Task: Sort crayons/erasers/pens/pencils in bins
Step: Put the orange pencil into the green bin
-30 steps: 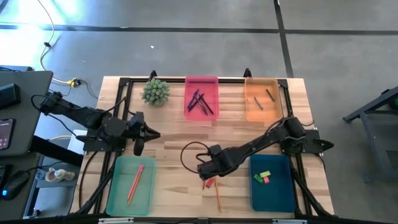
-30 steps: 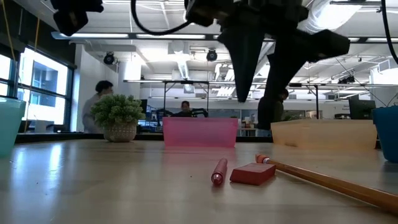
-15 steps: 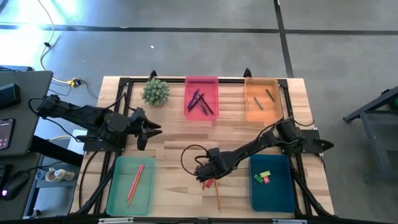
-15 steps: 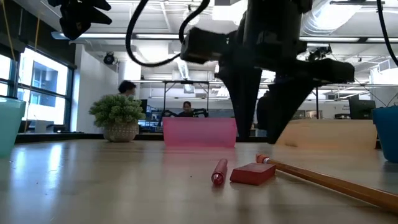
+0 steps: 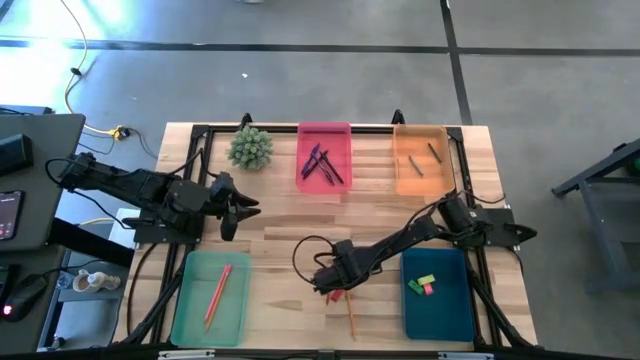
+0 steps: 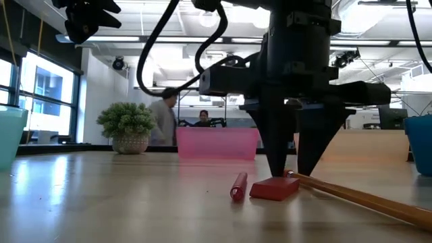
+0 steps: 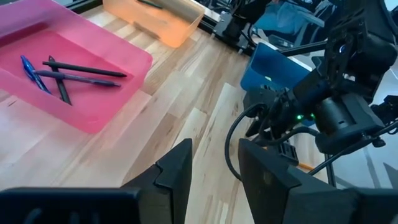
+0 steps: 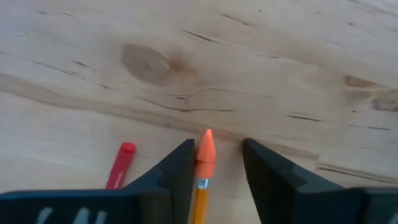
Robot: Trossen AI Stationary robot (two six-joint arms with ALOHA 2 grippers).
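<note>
Jaws of the right gripper point(image 8: 214, 163) straddle the orange pencil point(image 8: 203, 174), narrowly parted; closing could nudge the red eraser point(image 6: 274, 188) alongside.

Overhead + table-level cams, both on table point(image 5: 280, 225); wrist cams apparently closer.

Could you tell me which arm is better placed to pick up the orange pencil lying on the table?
The right. The right gripper is open and straddles the orange pencil near its eraser end, low over the table. The left gripper hovers open beside the plant, far from it.
</note>
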